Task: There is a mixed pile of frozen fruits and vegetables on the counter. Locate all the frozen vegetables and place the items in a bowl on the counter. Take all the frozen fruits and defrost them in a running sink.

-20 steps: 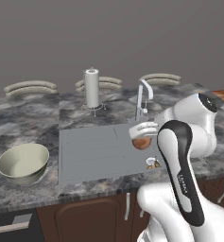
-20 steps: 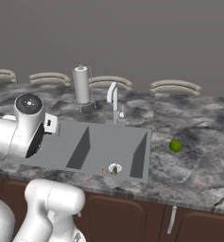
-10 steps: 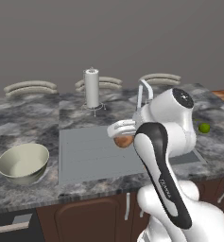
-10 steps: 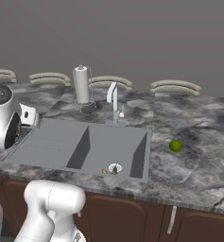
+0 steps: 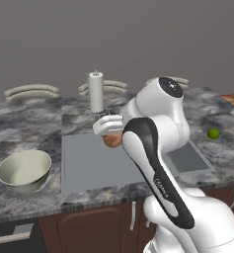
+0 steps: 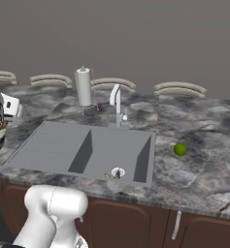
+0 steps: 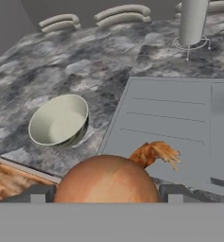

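**Onion in grip above the drainboard**

My gripper [image 7: 106, 193] is clamped on a reddish-brown onion [image 7: 107, 182], one finger on each side. I hold it over the ribbed drainboard of the sink [image 5: 89, 160]. The cream-green bowl [image 7: 59, 120] sits upright on the counter [image 7: 80, 66] beside the drainboard. The lime-green ball [image 6: 180, 149] rests right of the basin.

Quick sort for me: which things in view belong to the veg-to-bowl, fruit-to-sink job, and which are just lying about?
Job:
- gripper, shut on the reddish-brown onion
- lime-green ball on the counter
- bowl
- sink, with a small orange-brown lump by its drain
- tap

Lying about:
- paper towel roll
- curved seats along the back
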